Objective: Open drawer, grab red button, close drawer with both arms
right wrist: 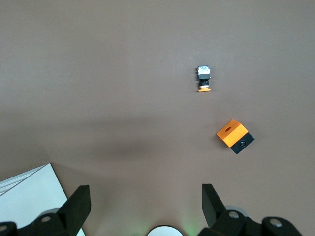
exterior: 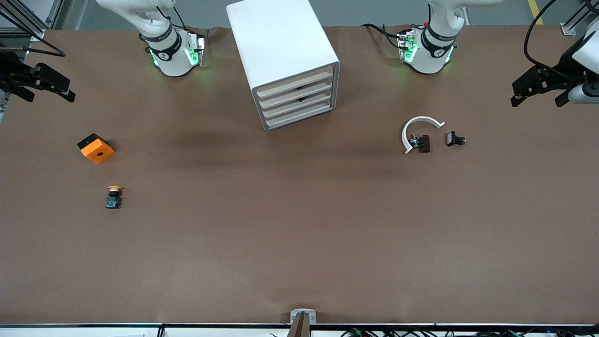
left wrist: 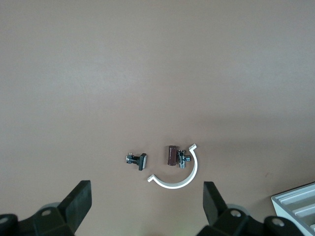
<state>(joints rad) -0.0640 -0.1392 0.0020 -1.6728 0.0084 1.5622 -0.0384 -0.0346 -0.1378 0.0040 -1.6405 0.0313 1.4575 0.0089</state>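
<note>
The white cabinet (exterior: 281,51) stands at the table's robot side, between the two arm bases. Its four cream-fronted drawers (exterior: 297,96) are all shut. The red-capped button lies in plain view toward the left arm's end. My left gripper (exterior: 538,93) hangs open and empty in the air over the left arm's end of the table; its wrist view shows the fingers (left wrist: 78,201) wide apart. My right gripper (exterior: 44,91) hangs open and empty over the right arm's end; its fingers (right wrist: 212,201) are wide apart too.
A yellow-orange-capped button (exterior: 113,196) and an orange cube with a hole (exterior: 96,148) lie toward the right arm's end. A white C-shaped piece (exterior: 419,131), the red-capped button (exterior: 423,143) and a small black part (exterior: 455,139) lie toward the left arm's end.
</note>
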